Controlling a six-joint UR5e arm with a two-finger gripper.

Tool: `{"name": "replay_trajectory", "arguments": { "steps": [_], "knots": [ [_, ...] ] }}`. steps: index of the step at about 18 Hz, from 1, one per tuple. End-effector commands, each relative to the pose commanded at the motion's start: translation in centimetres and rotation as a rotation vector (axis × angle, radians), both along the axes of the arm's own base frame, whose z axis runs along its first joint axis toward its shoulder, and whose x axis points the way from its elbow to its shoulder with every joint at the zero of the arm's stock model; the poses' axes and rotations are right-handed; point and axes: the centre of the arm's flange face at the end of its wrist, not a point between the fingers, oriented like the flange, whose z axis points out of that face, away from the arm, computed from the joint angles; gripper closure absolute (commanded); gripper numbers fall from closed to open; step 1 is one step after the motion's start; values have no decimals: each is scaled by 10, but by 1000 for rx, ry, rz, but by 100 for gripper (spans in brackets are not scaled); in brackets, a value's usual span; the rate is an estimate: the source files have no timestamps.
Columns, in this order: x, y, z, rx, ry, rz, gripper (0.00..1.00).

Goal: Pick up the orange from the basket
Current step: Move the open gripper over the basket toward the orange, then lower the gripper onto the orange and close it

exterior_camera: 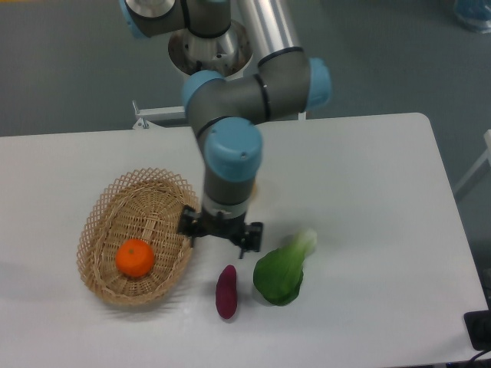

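The orange (135, 257) is small, round and bright orange. It lies in the lower left part of the oval tan wicker basket (98, 212) at the table's left. My gripper (221, 230) hangs from the grey and blue arm, just past the basket's right rim and to the right of the orange. It is apart from the orange. The two black fingers stick out below the wrist, spread apart. The jaws are open and hold nothing.
A dark purple elongated vegetable (226, 291) lies on the white table just below the gripper. A leafy green vegetable (281, 270) lies right of it. The arm's base (209, 47) stands at the table's far edge.
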Motion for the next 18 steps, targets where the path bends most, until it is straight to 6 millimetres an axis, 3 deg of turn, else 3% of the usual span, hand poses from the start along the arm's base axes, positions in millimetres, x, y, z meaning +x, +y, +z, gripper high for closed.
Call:
{"name": "replay_trajectory", "arguments": {
  "steps": [4, 7, 12, 18],
  "knots": [
    [42, 24, -15, 18, 13, -8, 0],
    [73, 31, -30, 11, 10, -43, 0],
    [100, 28, -51, -38, 21, -86, 0],
    [113, 34, -78, -81, 6, -85, 0]
  ]
}}
